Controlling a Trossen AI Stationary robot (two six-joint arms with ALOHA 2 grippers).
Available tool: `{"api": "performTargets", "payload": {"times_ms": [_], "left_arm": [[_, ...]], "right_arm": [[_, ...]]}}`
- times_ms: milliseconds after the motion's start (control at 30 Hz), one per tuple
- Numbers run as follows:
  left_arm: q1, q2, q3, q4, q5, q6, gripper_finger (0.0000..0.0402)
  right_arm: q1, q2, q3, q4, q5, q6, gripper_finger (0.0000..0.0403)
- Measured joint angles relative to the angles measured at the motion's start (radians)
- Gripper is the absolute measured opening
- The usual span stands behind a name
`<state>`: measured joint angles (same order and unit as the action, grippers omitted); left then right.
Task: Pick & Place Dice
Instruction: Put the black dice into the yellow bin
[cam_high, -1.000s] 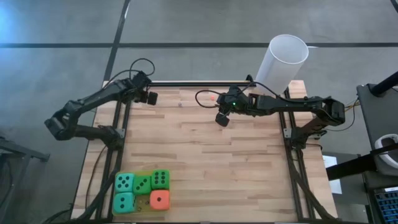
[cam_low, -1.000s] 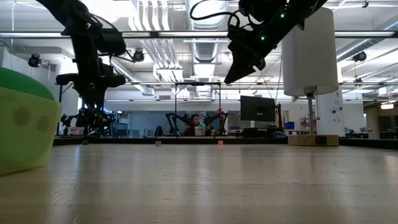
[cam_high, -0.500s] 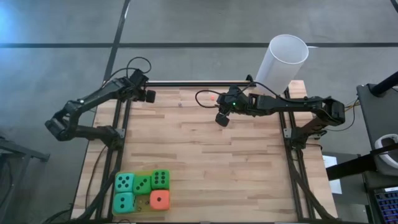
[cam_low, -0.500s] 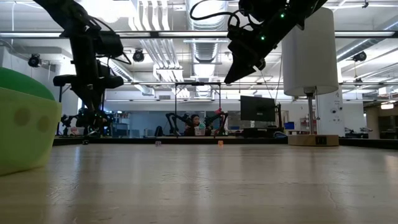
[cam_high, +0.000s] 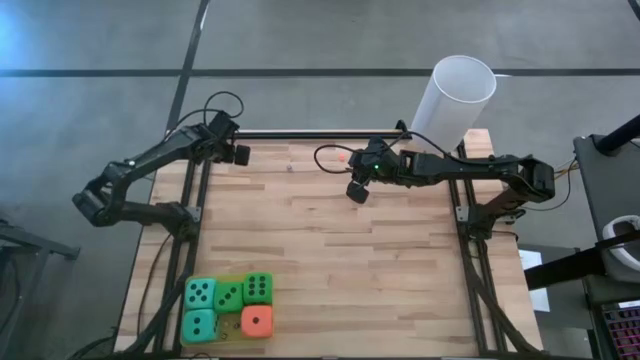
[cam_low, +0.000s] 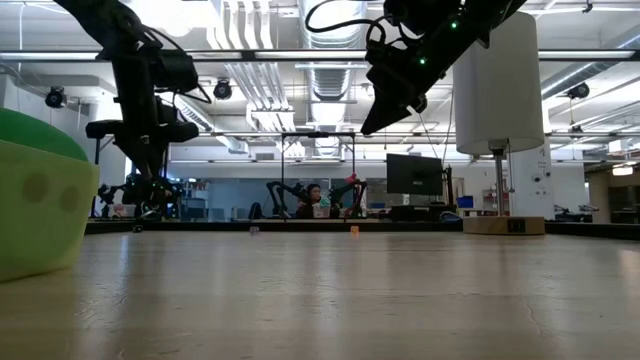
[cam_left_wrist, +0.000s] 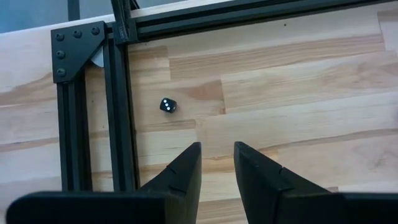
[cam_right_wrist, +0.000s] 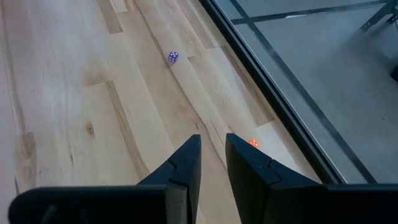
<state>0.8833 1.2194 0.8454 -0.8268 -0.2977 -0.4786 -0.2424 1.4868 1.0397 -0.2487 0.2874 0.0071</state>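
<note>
Soft dice sit stacked on the table's near left corner: two teal (cam_high: 200, 293) (cam_high: 199, 325), two green (cam_high: 229, 296) (cam_high: 258, 288) and one orange-red (cam_high: 257, 321), on top of yellow-green ones. In the low view a yellow-green die (cam_low: 40, 190) with a green one on top fills the left edge. The white cylinder (cam_high: 460, 95) stands upright at the far right corner. My left gripper (cam_high: 241, 155) hovers over the far left corner, narrowly open (cam_left_wrist: 217, 146), holding nothing. My right gripper (cam_high: 356, 193) hangs above the far middle of the table, narrowly open (cam_right_wrist: 213, 138) and also empty. Both are far from the soft dice.
A tiny black die (cam_left_wrist: 168, 106) lies by the black frame rail (cam_left_wrist: 121, 112) under the left gripper. A tiny purple die (cam_right_wrist: 173, 57) and a tiny orange one (cam_right_wrist: 253, 143) lie near the far edge. Bare wood spreads across the table's middle (cam_high: 340, 260).
My left gripper has drawn back a little toward the table's far left corner, then held still. The right arm and the dice have not moved.
</note>
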Motion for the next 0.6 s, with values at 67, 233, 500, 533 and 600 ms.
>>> {"api": "performTargets", "payload": {"times_ms": [67, 233, 500, 533, 600], "left_arm": [[0.0, 0.0, 0.0, 0.0, 0.0, 0.0, 0.0098], [0.0, 0.0, -0.001, 0.0, 0.003, 0.0, 0.0098], [0.0, 0.001, -0.001, -0.003, -0.008, -0.115, 0.0096], [0.0, 0.005, -0.001, -0.003, -0.013, -0.131, 0.0095], [0.002, 0.016, -0.001, -0.004, -0.027, -0.18, 0.0095]], "right_arm": [[0.0, 0.0, 0.0, 0.0, 0.0, 0.0, 0.0071], [0.0, 0.0, 0.0, 0.0, 0.0, 0.0, 0.008], [0.0, 0.001, 0.0, 0.0, 0.0, 0.0, 0.009], [0.0, 0.001, 0.0, 0.0, 0.0, 0.0, 0.0091], [0.0, 0.001, 0.0, 0.0, 0.0, 0.0, 0.0091]]}}
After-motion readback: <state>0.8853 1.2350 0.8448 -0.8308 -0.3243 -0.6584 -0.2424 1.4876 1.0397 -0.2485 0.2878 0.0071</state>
